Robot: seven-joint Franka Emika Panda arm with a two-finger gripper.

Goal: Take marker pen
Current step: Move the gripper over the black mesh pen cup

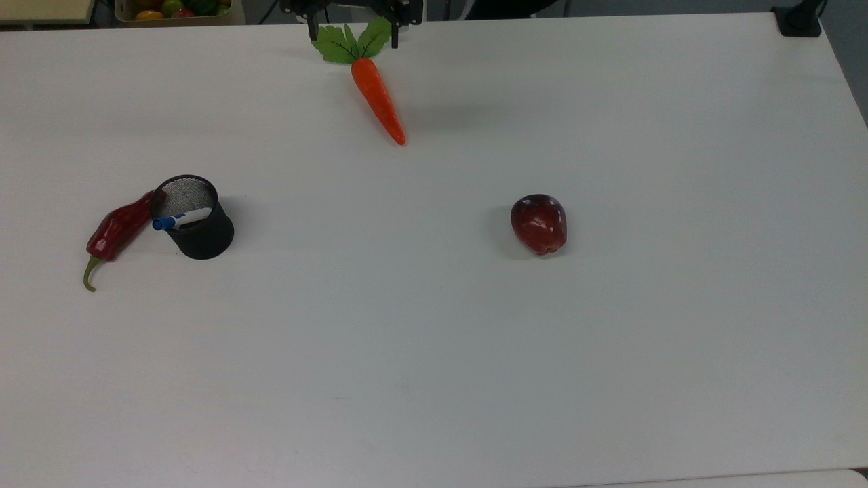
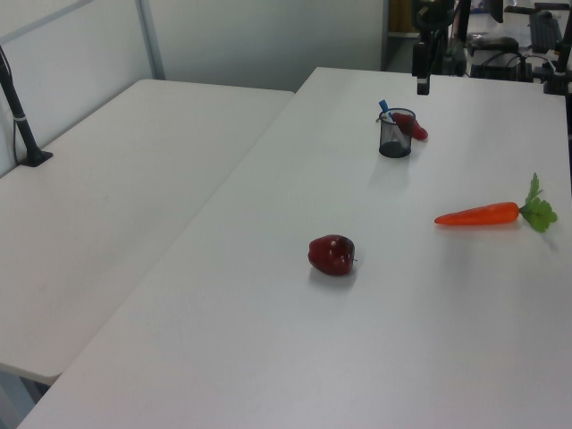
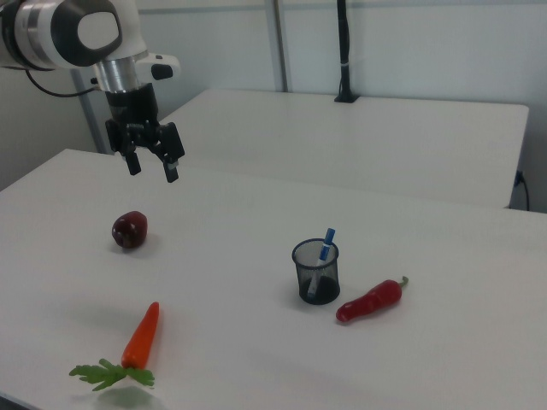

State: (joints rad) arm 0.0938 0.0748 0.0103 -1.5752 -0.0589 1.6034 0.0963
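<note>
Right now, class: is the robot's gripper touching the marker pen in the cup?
Apart. In the right view the gripper hangs open in the air, far to the right view's left of the marker pen, which stands in the black mesh cup.

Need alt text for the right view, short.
A robot arm's open tool hangs above a white table, holding nothing. A blue-capped marker pen stands in a black mesh cup beside a red chili. An apple and carrot lie at the right view's left.
</note>
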